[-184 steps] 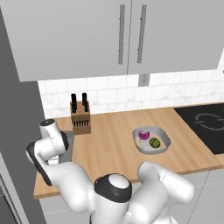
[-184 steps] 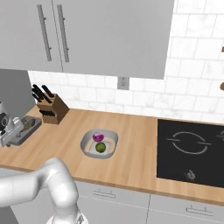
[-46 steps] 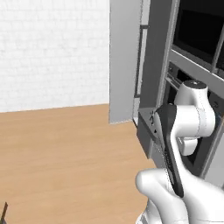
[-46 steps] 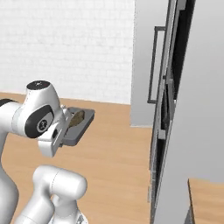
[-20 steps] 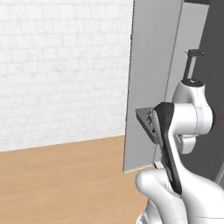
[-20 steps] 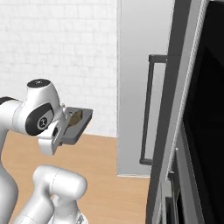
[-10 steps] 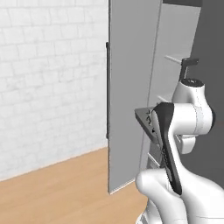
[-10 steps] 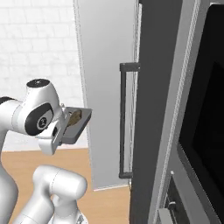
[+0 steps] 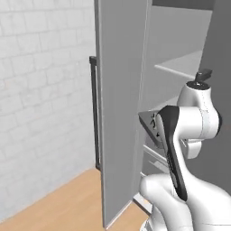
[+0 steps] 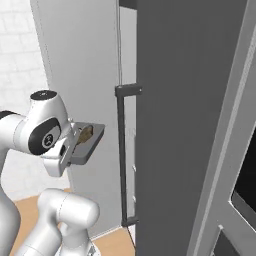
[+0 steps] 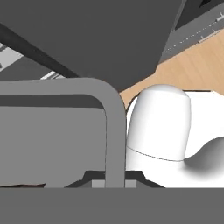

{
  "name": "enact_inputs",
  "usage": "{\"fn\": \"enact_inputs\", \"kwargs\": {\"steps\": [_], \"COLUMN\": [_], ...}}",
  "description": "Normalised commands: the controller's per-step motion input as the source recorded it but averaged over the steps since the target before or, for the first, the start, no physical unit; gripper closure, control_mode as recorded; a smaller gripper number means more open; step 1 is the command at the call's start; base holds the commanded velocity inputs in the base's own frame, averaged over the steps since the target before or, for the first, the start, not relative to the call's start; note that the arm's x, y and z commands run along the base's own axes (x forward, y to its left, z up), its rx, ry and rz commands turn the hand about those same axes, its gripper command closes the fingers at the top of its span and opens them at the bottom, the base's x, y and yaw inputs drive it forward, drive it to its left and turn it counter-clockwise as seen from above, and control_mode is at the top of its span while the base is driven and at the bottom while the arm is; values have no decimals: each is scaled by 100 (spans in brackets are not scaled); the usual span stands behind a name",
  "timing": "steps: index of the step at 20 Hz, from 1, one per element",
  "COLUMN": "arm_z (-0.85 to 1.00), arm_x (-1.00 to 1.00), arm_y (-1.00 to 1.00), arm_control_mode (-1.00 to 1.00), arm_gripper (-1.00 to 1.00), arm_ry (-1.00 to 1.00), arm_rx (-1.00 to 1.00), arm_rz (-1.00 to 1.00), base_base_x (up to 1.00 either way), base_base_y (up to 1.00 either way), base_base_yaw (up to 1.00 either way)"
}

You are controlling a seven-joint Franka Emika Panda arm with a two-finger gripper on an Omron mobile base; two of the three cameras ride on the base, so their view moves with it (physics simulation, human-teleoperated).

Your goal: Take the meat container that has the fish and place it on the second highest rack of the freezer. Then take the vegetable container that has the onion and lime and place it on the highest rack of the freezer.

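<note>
I hold the tray (image 10: 86,145) by its rim in my clenched gripper (image 10: 65,150), fish (image 10: 85,134) inside, level before the freezer (image 10: 190,100).

no readable text, labels, brands or numbers anywhere

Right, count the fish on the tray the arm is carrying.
1. A single fish lies on the meat container held up beside the freezer door; the arm hides part of the tray, so more could be unseen.
</note>
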Motion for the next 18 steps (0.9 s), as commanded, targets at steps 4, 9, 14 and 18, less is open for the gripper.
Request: {"fn": "enact_inputs", "kwargs": {"steps": [4,9,14,18], "arm_z": [0,0,0,0], "arm_x": [0,0,0,0], "arm_y": [0,0,0,0], "arm_control_mode": [100,100,100,100], "arm_gripper": [100,100,100,100], "arm_ry": [0,0,0,0], "arm_rx": [0,0,0,0], "arm_rz": [0,0,0,0], "base_base_x": [54,41,36,36], "base_base_y": [34,44,37,41], "base_base_yaw": [-49,-47,-47,-46]}}
